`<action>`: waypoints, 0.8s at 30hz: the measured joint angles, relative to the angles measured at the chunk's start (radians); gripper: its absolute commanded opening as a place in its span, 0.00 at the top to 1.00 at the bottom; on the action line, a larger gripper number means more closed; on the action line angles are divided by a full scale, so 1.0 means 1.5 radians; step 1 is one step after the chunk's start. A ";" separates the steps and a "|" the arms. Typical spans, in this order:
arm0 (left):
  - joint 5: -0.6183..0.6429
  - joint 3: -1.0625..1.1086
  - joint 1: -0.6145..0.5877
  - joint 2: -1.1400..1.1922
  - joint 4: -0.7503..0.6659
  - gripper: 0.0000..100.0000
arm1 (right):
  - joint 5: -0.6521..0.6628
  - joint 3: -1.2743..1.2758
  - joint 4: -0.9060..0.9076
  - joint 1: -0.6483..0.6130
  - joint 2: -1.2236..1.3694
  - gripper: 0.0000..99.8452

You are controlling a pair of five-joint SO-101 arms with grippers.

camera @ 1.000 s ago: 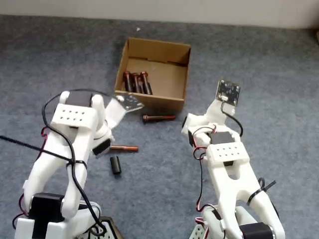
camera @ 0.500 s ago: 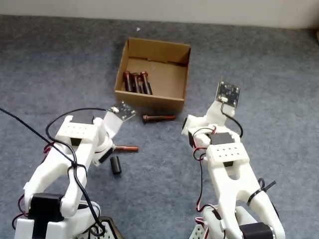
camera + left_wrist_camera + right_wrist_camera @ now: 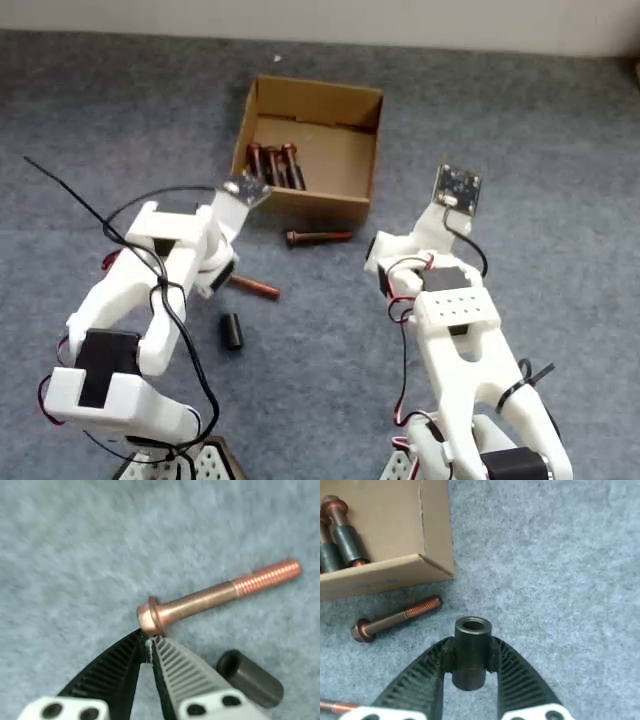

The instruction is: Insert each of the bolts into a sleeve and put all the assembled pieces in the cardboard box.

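My left gripper (image 3: 146, 642) is shut, and its tips touch the head of a copper bolt (image 3: 210, 597) lying on the grey carpet. A loose black sleeve (image 3: 250, 677) lies close beside the fingers. In the high view that bolt (image 3: 255, 288) lies slanted by the left arm, with the sleeve (image 3: 232, 330) just nearer. My right gripper (image 3: 470, 652) is shut on another black sleeve (image 3: 472, 630), held upright with its bore open. A second bolt (image 3: 395, 620) lies in front of the cardboard box (image 3: 385, 510). The box (image 3: 365, 150) holds three assembled pieces (image 3: 275, 165).
Grey carpet covers the whole work area. The second bolt (image 3: 318, 237) lies between the two arms, just before the box's front wall. The right arm's body (image 3: 455, 310) stands to the right of it. Open carpet lies right of the box.
The left arm has dropped and stretched forward, bringing its gripper down to the near bolt. That bolt has turned from level to slanted. The right arm has kept still.
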 measured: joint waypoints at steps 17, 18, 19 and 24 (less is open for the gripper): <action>0.158 -0.126 0.033 -0.040 0.054 0.90 | 0.000 0.000 0.000 0.000 0.000 0.99; 0.172 -0.126 0.040 -0.056 0.074 0.85 | 0.000 0.000 0.000 0.000 0.000 0.99; 0.189 -0.126 0.047 -0.073 0.091 0.81 | 0.000 0.000 0.000 0.000 0.000 0.99; 0.323 -0.127 0.078 -0.110 0.143 0.76 | 0.000 0.000 0.000 0.000 0.000 0.99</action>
